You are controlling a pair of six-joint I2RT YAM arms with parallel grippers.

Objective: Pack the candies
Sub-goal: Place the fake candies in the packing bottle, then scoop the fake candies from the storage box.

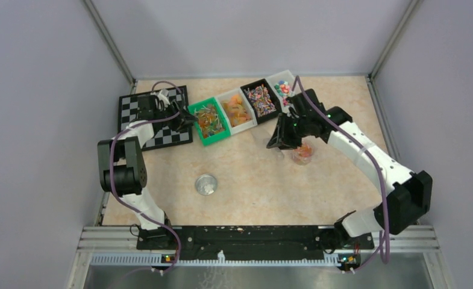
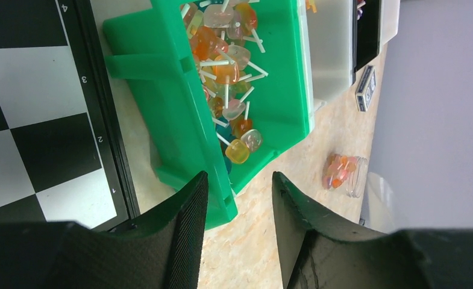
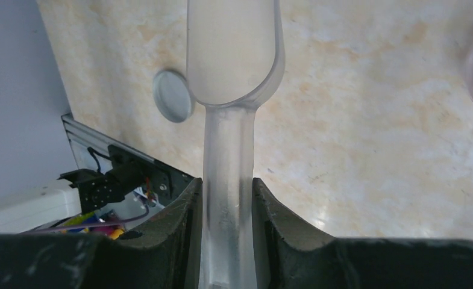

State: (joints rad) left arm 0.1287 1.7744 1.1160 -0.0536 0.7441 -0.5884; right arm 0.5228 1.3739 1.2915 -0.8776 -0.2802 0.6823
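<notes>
A: Top external view: the right gripper (image 1: pixel 280 142) is pinching the clear scoop (image 3: pixel 231 60) by its handle, and the bowl is showing empty.
B: Where are the candies (image 2: pixel 336 171) sitting?
A: Some are lying in the open jar (image 2: pixel 359 178) beside that gripper. The lid (image 1: pixel 206 185) is lying well apart. The left gripper (image 2: pixel 238 192) is hovering, jaws spread, at the green bin (image 2: pixel 161 108). Further filling and capping appear to be outstanding.

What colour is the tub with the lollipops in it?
The lollipop tub is bright green, clearest in the left wrist view.
</notes>
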